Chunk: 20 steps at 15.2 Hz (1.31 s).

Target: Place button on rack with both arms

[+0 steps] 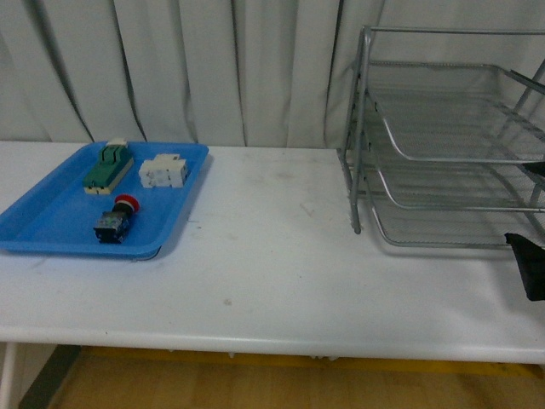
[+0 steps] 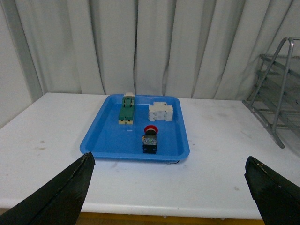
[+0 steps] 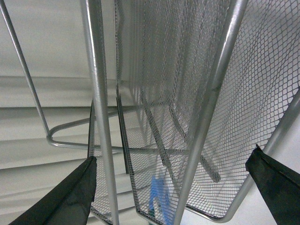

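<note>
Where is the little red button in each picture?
Front view: the button lies in the blue tray, near its front edge.
Left wrist view: in the same tray, nearest the camera, before the white block.
Right wrist view: not in it.
Shared landmark: the rack, seen in all three.

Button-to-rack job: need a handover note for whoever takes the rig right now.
Left gripper: open, holding nothing, fingers spread, looking at the blue tray.
Right gripper: open, holding nothing, close up to the rack.
Button: lying in the blue tray on the table's left side, red cap pointing away from the robot.
Done: nothing yet; the button is untouched and far from the rack.
Left: grasp the button, carry it across, set it on a rack tier.
</note>
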### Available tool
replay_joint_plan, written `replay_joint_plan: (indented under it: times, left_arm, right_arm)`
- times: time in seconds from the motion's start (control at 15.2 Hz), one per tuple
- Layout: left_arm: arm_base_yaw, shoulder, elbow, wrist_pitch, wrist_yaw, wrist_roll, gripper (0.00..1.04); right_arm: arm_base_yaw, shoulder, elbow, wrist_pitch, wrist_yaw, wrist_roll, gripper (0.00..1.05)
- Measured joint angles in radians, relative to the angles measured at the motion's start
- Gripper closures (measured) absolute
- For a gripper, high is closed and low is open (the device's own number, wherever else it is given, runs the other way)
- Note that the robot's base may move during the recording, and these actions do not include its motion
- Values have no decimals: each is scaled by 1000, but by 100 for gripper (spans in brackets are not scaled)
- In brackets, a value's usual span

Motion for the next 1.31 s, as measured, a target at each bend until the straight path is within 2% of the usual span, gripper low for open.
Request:
replay_joint_plan:
  times: [0.46,0.52,0.66,0.79,1.05,1.31]
  left_arm:
    - [0,0,0,0,0,0,7]
    - [0,0,0,0,0,0,7]
    - [0,0,0,0,0,0,7]
    - [0,0,0,0,0,0,7]
    - [0,0,0,0,0,0,7]
    - [0,0,0,0,0,0,7]
  right_arm:
    - [44,113,91,0,1,-23,6]
    - [44,127,111,1,1,-32,13]
    - [44,151,140,0,0,-48,40]
    - [44,158,160,-1,0,-62,57]
    - [36,164,178,1,-10,-50,100]
    - [30,164,169,7,-15,-12,100]
